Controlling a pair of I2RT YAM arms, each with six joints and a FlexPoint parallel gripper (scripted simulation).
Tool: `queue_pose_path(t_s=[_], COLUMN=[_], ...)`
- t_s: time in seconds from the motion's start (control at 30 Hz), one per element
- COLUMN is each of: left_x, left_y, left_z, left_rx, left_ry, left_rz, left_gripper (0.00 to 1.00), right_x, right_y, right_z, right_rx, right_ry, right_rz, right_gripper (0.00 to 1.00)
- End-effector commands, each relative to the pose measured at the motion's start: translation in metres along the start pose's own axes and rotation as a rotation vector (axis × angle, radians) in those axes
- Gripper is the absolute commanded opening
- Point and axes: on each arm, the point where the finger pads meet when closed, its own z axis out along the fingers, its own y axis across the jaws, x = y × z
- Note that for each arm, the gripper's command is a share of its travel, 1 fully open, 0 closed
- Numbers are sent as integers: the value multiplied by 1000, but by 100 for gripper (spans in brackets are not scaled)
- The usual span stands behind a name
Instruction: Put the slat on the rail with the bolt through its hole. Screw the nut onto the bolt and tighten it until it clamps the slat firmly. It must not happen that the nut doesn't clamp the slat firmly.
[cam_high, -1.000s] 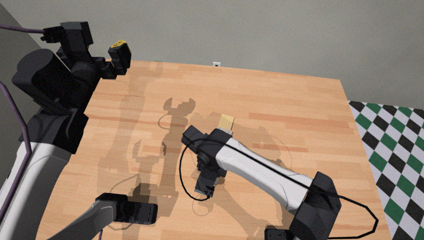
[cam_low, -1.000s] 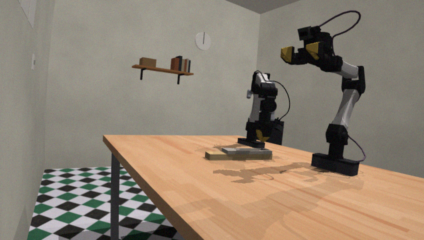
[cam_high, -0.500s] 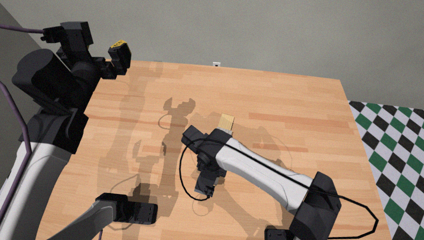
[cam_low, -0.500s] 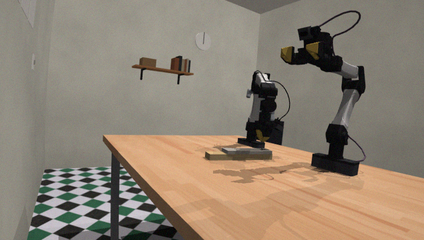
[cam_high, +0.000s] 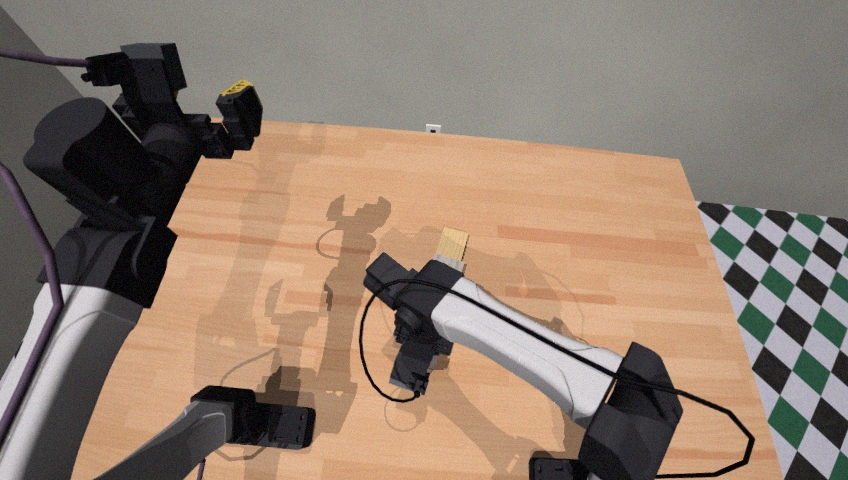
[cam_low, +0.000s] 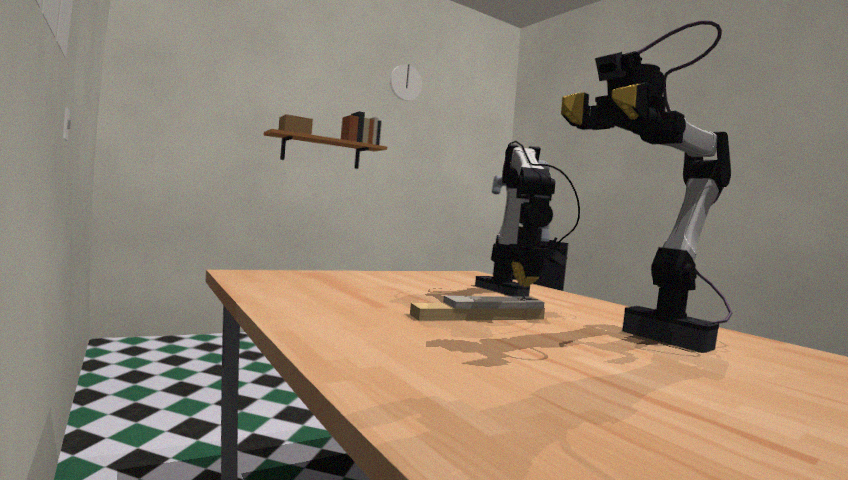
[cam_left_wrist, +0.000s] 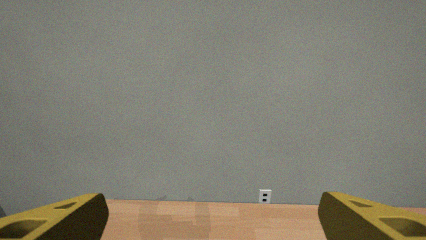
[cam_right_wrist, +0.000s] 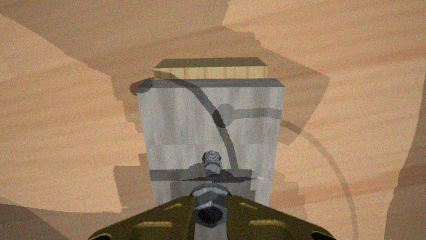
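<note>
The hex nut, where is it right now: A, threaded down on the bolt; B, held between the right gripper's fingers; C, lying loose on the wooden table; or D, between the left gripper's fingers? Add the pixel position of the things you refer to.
B: the right gripper's (cam_right_wrist: 210, 212) fingertips close on it from both sides.

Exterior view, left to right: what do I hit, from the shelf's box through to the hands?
Box → books → clock → right hand → left hand. Rail and slat left out: they overlap others.
</note>
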Motion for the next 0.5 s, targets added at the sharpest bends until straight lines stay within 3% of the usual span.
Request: queue_pose_path(t_s=[0.0,0.47], left_x=[-1,-1], left_y=[-1,-1], left_z=[-1,-1], left_rx=[6,6], left_ry=[-9,-9], left_rz=[3,3], left_gripper=[100,100], right_x=[0,0], right_y=[-5,-5], right_z=[3,11], right_rx=[20,19], right_ry=[6,5], right_rz=[1,1], right_gripper=[14,14])
